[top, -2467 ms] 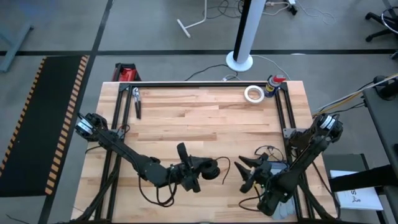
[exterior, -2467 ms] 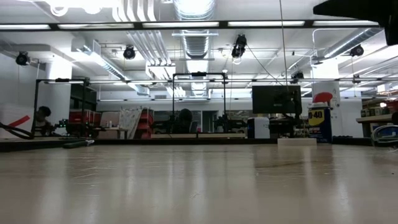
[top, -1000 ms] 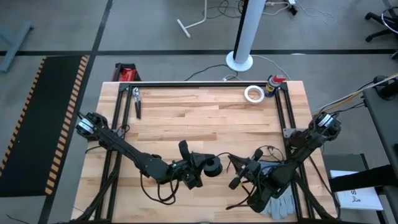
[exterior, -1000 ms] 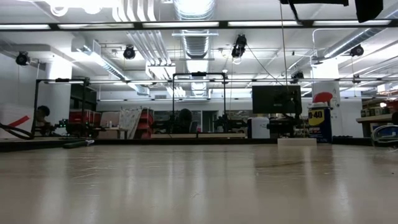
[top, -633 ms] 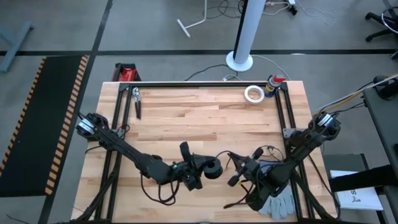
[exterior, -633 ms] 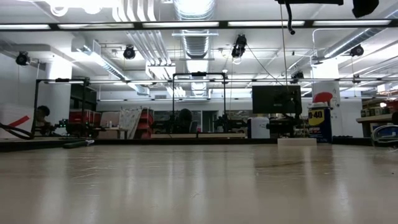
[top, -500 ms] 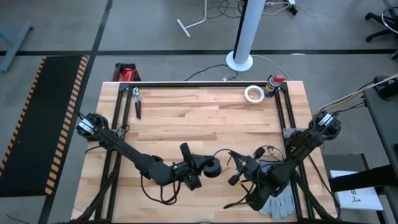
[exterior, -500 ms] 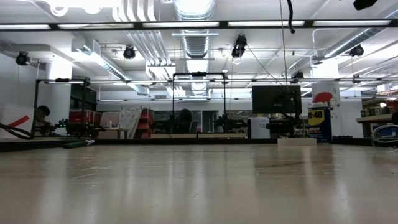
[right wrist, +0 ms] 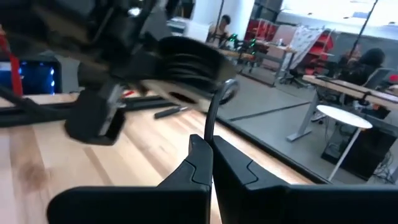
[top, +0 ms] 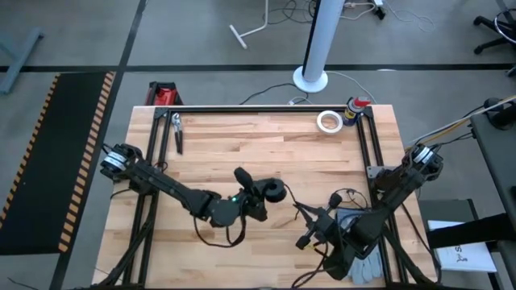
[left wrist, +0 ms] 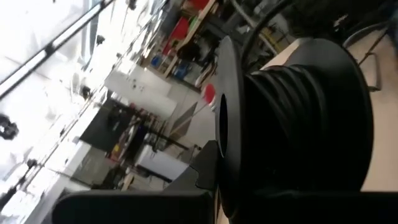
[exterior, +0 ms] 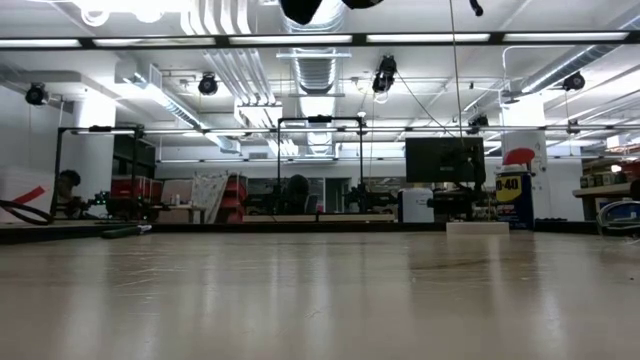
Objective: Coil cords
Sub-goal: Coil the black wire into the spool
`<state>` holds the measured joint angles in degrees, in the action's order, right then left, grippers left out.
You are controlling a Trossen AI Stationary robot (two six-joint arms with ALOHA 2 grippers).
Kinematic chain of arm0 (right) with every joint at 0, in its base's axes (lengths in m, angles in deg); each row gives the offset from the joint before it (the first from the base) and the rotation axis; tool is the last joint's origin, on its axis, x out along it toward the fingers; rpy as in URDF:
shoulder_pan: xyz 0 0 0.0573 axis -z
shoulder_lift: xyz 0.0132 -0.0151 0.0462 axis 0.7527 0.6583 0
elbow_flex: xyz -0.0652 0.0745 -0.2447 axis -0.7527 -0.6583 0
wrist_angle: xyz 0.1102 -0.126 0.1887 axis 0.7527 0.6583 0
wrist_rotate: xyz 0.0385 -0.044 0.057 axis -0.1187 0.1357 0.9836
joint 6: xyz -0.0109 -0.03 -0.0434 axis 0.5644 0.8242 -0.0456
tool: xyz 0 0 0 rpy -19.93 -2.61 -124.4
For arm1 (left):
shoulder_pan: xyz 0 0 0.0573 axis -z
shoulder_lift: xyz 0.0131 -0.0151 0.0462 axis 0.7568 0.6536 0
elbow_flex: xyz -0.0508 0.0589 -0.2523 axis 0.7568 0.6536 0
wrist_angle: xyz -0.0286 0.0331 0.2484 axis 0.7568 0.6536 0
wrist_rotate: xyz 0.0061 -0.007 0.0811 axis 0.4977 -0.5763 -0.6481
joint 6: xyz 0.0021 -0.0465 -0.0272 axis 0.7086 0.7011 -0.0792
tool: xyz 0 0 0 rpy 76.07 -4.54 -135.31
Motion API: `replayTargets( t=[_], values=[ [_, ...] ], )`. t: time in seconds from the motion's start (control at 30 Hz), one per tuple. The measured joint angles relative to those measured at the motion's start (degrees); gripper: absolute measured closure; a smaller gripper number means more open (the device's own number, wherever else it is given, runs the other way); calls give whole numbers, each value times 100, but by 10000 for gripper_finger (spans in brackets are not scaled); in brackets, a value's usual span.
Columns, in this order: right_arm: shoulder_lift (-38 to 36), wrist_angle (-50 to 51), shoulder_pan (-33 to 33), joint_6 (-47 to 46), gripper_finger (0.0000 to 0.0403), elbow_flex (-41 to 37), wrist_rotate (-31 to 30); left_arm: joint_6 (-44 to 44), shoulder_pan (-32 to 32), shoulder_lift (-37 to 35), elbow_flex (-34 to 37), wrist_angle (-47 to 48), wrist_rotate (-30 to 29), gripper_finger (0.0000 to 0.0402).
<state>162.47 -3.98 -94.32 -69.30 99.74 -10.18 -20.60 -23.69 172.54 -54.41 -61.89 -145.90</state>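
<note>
The black cord is mostly wound into a tight round coil (top: 274, 192) with a wide round flange (left wrist: 227, 124), and it fills the left wrist view (left wrist: 305, 112). My left gripper (top: 256, 200) holds this coil above the table's middle. It shows at the low view's top edge (exterior: 310, 8). A free strand (top: 292, 206) runs from the coil to my right gripper (top: 309, 234), which is shut on it nearer the table's near edge. In the right wrist view the strand (right wrist: 209, 115) rises from the fingers toward the coil (right wrist: 186, 62). My left gripper carries the coil at its fingertips, lifted clear of the table. The coil itself hides where the fingers meet it. My right gripper pinches the thin free strand (right wrist: 208, 132) between its two shut fingers, at their free ends. The strand runs up and away to the coil, clear of the table.
A grey glove (top: 367, 262) lies under the right arm at the near right. A white tape roll (top: 328, 121) and a spray can (top: 355, 109) stand at the far right, and pliers (top: 177, 133) lie at the far left. Bare wood (top: 242, 153) lies between them.
My left gripper has carried the coil toward the table's far edge and now shows at the top of the low view. My right gripper has moved left toward the coil and shut on the strand. The strand now runs between them.
</note>
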Motion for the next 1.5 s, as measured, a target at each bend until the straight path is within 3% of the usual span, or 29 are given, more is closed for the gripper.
replayTargets(
  t=[0.27,0.47,0.63,1.03,1.5],
  values=[
    [63,-831,35,1263,403,105,391,380,-322,0,2,254,509,402],
    [63,-1867,382,2643,403,90,1201,654,-432,0,0,274,769,401],
    [63,-2205,732,3257,403,86,1799,942,-432,0,-99,285,856,402],
    [60,-2300,837,3420,403,24,1440,2549,-443,4,-468,761,1089,402],
    [61,-2954,896,3956,403,16,1546,3142,-445,4,-452,768,1203,402]
  ],
)
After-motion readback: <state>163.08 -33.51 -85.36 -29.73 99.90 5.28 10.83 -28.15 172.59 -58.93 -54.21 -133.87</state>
